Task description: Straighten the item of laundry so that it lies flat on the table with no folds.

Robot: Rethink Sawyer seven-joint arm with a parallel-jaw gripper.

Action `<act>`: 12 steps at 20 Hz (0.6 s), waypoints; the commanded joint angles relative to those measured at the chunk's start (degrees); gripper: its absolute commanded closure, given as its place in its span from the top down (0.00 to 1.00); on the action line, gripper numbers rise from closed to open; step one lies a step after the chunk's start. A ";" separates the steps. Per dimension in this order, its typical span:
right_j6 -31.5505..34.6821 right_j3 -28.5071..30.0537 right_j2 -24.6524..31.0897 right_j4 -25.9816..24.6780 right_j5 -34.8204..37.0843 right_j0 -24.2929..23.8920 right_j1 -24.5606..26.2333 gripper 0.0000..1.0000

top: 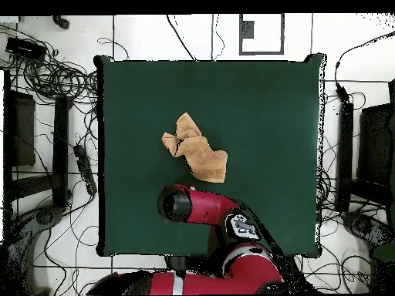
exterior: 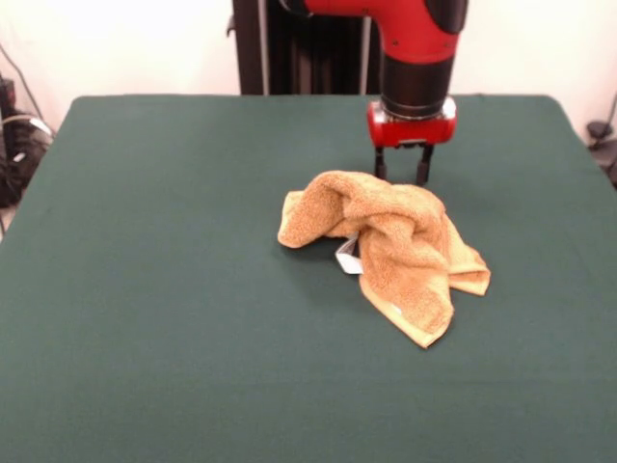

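Observation:
The orange-tan towel point(exterior: 390, 241) lies crumpled in a heap near the middle of the green table point(exterior: 145, 289), with several folds. Its white label point(exterior: 347, 257) pokes out at the heap's lower left. My gripper point(exterior: 402, 172) hangs just behind the towel's far edge, its two dark fingers apart and empty, their tips low at the cloth's rim. In the overhead view the towel point(top: 197, 150) sits a little left of the middle of the table point(top: 262, 116), and the arm's wrist point(top: 176, 204) hides the gripper.
The red arm point(top: 224, 220) reaches in from the robot's base over the table's far edge. Cables point(top: 54, 77) and dark equipment point(top: 370, 146) lie on the floor round the table's sides.

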 commanded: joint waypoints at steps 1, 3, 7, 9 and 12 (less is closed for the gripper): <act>10.13 -9.52 4.43 3.83 -0.58 0.60 3.67 1.00; 10.22 -10.06 3.46 4.35 1.70 1.64 2.22 1.00; 10.56 -10.89 2.23 4.90 5.38 3.11 -0.05 1.00; 10.42 -12.00 1.50 5.14 8.82 3.98 -1.00 1.00; 10.30 -13.95 0.06 4.99 13.20 5.39 -1.90 1.00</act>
